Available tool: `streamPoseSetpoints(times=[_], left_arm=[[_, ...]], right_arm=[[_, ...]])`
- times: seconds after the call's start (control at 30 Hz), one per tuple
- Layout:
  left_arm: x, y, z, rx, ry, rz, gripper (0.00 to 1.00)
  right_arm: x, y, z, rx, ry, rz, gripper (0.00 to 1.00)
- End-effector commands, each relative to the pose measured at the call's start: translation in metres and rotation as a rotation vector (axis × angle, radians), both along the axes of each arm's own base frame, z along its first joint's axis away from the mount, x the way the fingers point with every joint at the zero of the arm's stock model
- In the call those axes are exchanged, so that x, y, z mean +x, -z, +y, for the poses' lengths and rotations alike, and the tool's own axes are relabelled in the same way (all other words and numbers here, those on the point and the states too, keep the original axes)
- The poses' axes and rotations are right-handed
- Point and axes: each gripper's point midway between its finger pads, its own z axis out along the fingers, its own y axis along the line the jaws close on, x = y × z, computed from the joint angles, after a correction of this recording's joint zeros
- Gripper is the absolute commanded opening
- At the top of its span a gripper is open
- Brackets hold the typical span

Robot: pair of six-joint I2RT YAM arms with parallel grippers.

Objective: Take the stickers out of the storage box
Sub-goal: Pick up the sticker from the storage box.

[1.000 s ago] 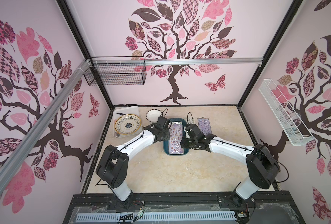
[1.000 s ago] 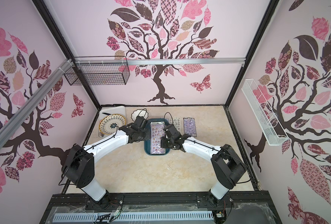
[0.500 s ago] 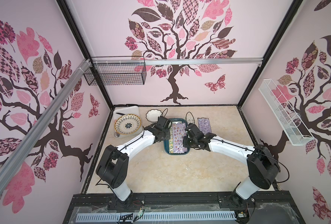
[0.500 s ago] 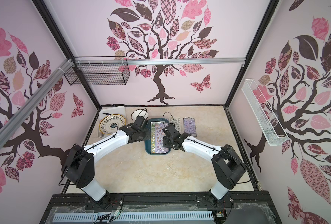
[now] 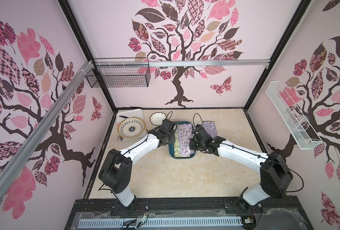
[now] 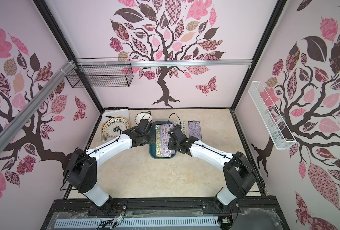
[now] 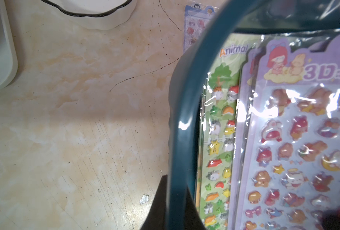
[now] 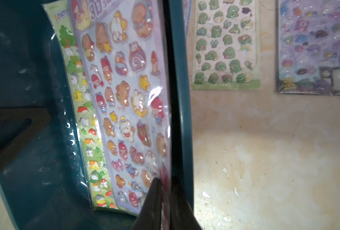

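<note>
The teal storage box [image 5: 172, 153] [image 6: 152, 154] stands mid-table, and both top views show stickers in it. A purple sheet [image 5: 185, 139] [image 8: 125, 89] lies tilted over a green animal sheet [image 5: 176, 143] [image 7: 219, 129]. My left gripper [image 5: 170, 137] [image 7: 178, 183] is shut on the box's left rim [image 7: 180, 119], one finger on each side of the wall. My right gripper [image 5: 191, 143] [image 8: 165, 181] is shut on the purple sheet's right edge, just inside the box's right wall [image 8: 180, 79]. Two more sheets lie on the table right of the box: a green one [image 8: 225, 45] and a purple one [image 5: 210, 129] [image 8: 314, 45].
A white tray [image 5: 139, 111] with a patterned plate [image 5: 131, 129] sits at the back left. A white scalloped bowl [image 5: 157, 117] stands between it and the box. A black wire basket [image 5: 118, 75] and a white one [image 5: 290, 117] hang on the walls.
The purple sheet has shifted toward the box's right wall and tilted up in my right gripper, uncovering the green sheet beneath. My left gripper has stayed on the rim.
</note>
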Motion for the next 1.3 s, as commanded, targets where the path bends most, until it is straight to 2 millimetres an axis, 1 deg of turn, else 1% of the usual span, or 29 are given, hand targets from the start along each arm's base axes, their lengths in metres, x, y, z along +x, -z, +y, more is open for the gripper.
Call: streamPoseSetpoints(times=[0.0, 0.13, 0.37, 0.57, 0.73, 0.83, 0.93, 1.07, 1.17, 1.27], left_arm=[[0.012, -0.026, 0.002, -0.031, -0.018, -0.065, 0.0], [0.012, -0.027, 0.003, -0.034, -0.02, -0.067, 0.0], [0.012, -0.028, 0.003, -0.036, -0.023, -0.068, 0.0], [0.013, -0.03, 0.004, -0.037, -0.024, -0.071, 0.0], [0.013, -0.03, 0.006, -0.034, -0.028, -0.071, 0.0], [0.013, -0.03, 0.007, -0.03, -0.031, -0.071, 0.0], [0.014, -0.03, 0.008, -0.031, -0.032, -0.071, 0.0], [0.015, -0.031, 0.011, -0.032, -0.041, -0.071, 0.0], [0.016, -0.032, 0.012, -0.033, -0.045, -0.073, 0.0], [0.016, -0.032, 0.012, -0.033, -0.045, -0.073, 0.0]], right_arm=[[-0.002, 0.002, -0.028, -0.1, 0.054, -0.007, 0.17], [-0.002, 0.002, -0.029, -0.105, 0.056, -0.004, 0.18], [-0.003, -0.006, -0.033, -0.098, 0.07, -0.031, 0.15], [-0.004, -0.007, -0.033, -0.09, 0.069, -0.035, 0.18], [-0.004, -0.009, -0.035, -0.09, 0.076, -0.04, 0.14], [-0.005, -0.013, -0.034, -0.072, 0.071, -0.051, 0.14], [-0.005, -0.014, -0.039, -0.083, 0.088, -0.059, 0.13], [-0.006, -0.015, -0.042, -0.09, 0.104, -0.056, 0.14], [-0.007, -0.019, -0.039, -0.059, 0.091, -0.076, 0.17], [-0.007, -0.02, -0.039, -0.05, 0.089, -0.08, 0.17]])
